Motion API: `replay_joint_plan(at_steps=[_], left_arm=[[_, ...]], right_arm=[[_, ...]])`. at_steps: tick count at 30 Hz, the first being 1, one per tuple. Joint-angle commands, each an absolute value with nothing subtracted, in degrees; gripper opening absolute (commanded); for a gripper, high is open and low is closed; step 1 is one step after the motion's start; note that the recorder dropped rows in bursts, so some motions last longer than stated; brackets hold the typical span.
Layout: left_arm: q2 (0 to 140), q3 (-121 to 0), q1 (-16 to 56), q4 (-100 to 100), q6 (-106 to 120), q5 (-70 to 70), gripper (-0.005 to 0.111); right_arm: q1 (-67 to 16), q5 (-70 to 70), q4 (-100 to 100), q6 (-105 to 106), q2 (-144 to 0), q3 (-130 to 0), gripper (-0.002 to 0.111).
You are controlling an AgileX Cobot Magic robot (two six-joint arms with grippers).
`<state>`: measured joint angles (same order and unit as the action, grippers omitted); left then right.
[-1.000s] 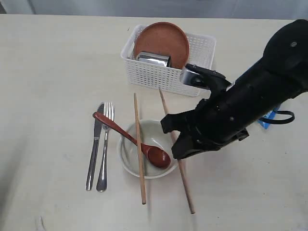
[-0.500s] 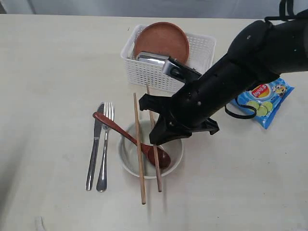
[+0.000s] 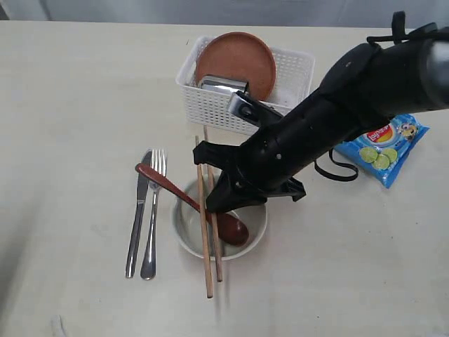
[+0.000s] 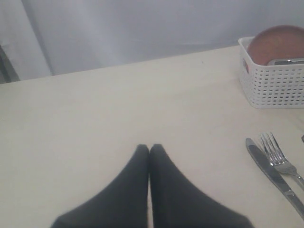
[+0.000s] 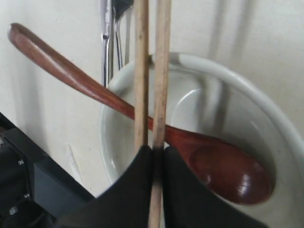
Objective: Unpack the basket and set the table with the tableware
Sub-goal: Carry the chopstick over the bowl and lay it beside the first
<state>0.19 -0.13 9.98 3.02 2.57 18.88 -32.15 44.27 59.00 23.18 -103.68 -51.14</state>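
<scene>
As the right arm (image 3: 351, 98) slants low — end effector (image 5: 157, 151) (clamped) pinches a chopstick (image 5: 162, 61).

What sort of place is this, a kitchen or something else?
Probably a test bench staged as a dining table: a steel knife and fork laid beside an off-white round bowl on a pale cream tabletop, a black robot gripper pinching a brown wooden chopstick, and a plain grey backdrop.
</scene>
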Motion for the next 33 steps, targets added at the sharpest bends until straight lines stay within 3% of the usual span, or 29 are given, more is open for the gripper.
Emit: replay_joint_plan(at_steps=[1,14,21,33], left_arm=[[0.0,0.0,9.84,2.92,2.55,18.45,0.0],[0.0,0.0,9.84,2.92,2.55,18.45,0.0],[0.0,0.0,9.84,2.92,2.55,18.45,0.0],[0.0,0.0,9.84,2.92,2.55,18.45,0.0]], right_arm=[[-32.15,44.91,59.24,24.5,-103.78,-51.38,0.0],[-32.15,45.95,59.24,27.2,-103.78,-51.38,0.004],[-32.15,46.76,59.24,27.08,-103.78,-51.38,0.05],[-32.15,52.24,37.66,14.01,-99.21,-60.66,0.05]])
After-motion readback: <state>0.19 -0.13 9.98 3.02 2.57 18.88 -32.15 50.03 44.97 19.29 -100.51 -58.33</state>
